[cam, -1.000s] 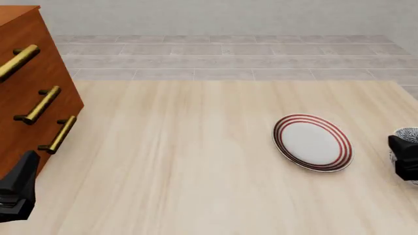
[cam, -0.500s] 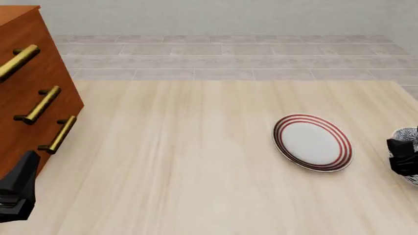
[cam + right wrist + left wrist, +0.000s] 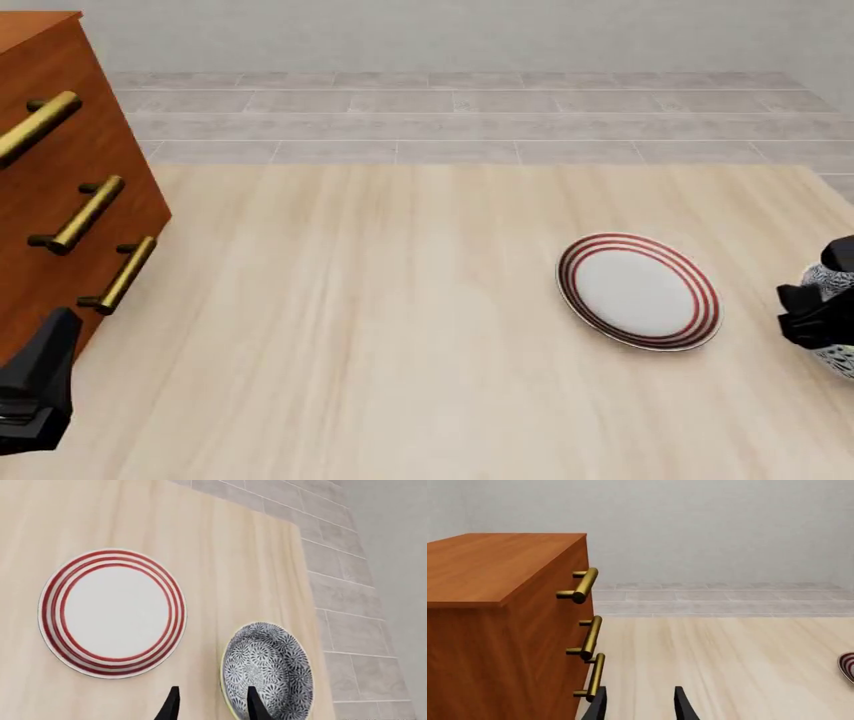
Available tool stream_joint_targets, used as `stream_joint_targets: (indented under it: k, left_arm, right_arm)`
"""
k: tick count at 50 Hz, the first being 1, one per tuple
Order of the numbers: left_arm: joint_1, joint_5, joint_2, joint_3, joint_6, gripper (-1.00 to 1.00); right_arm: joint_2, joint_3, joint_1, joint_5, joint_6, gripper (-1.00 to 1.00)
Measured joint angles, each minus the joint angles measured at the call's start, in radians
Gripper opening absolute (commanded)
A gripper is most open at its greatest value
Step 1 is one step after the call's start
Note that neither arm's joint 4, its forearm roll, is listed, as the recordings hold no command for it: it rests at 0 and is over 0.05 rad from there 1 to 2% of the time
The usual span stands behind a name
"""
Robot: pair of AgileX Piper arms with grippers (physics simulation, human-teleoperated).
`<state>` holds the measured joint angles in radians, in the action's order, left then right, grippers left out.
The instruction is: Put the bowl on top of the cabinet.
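1. The bowl [image 3: 267, 672] sits at the lower right of the right wrist view, just beside the red-ringed plate [image 3: 112, 612]; in the front view it is at the far right edge, mostly hidden behind the arm.
2. The right gripper [image 3: 210, 705] has its jaws apart, astride the bowl's near rim, which looks like a setup for pinching that rim.
3. The left gripper [image 3: 640, 705] hangs with its jaws parted and holding nothing, low beside the cabinet [image 3: 500, 630], seemingly just waiting.
4. The cabinet's flat top is bare, far across the bench [image 3: 400, 330] from the bowl.
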<state>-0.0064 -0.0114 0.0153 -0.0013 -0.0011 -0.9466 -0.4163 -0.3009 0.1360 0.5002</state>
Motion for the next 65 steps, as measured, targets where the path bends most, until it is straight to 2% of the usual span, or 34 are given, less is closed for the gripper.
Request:
stream_joint_targets:
  k: [37,65]
  left_arm:
    - [0.000,-0.007,0.006,0.001,0.000,1.00]
    - [0.000,-0.009,0.007,0.001,0.001,1.00]
  right_arm:
    - [-0.221,-0.010,-0.043,-0.139,0.016,1.00]
    - [-0.341,-0.031,-0.069,-0.178,0.014,1.00]
